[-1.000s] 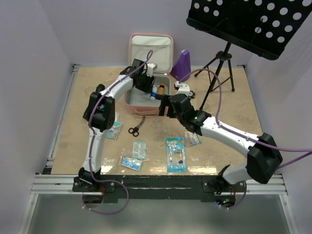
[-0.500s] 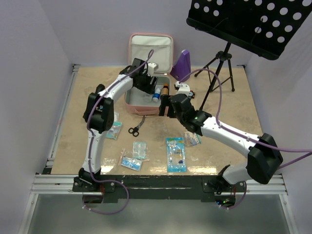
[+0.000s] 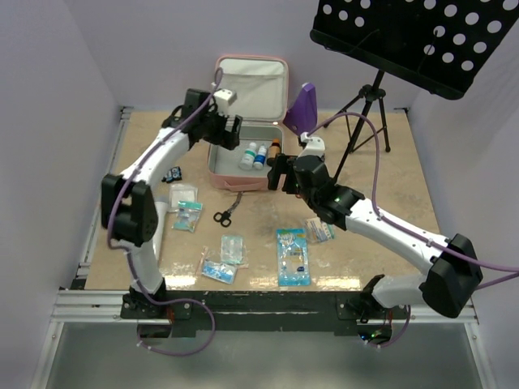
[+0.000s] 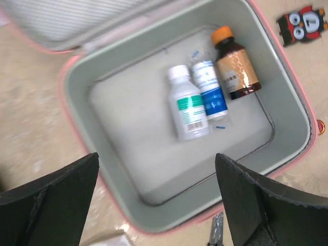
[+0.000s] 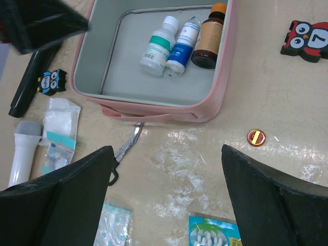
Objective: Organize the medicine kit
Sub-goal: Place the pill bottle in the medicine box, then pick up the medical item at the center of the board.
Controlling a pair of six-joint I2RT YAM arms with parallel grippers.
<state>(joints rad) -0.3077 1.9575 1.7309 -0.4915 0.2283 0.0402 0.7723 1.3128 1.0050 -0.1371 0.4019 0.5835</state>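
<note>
**Both pincers empty at the kit, loose items waiting on its near side**

Top view: the medicine kit (image 3: 243, 180) sits towards the far side of the table with its lid standing open. My left gripper (image 3: 220, 130) hangs at the kit's left rim. My right gripper (image 3: 278, 172) is just off its near right corner. Three bottles (image 3: 259, 154) lie together in the kit's right half. The scissors (image 3: 227, 211) lie just in front of the kit, and a blue packet (image 3: 292, 255) lies further out on the near side. I judge the right arm nearer to both.

Left wrist: the left gripper (image 4: 156, 159) is spread wide with nothing between its fingers (image 4: 51, 205), looking down into the kit (image 4: 79, 97). The white bottle (image 4: 187, 110), blue bottle (image 4: 209, 92) and brown bottle (image 4: 233, 69) lie side by side, caps towards the lid. The kit's left half is bare lining.

Right wrist: the right gripper (image 5: 166, 151) is also spread and empty, over the table just in front of the kit (image 5: 154, 110). The scissors (image 5: 125, 148) run lengthwise away from the kit's front wall, handles to the near side, slightly left of the gripper's centre. A coin (image 5: 255, 137) lies to the right. A gauze packet (image 5: 59, 133) and a white tube (image 5: 23, 151) sit off the kit's left corner. Nothing blocks a straight drop onto the scissors, though the front wall is close to them.
</note>
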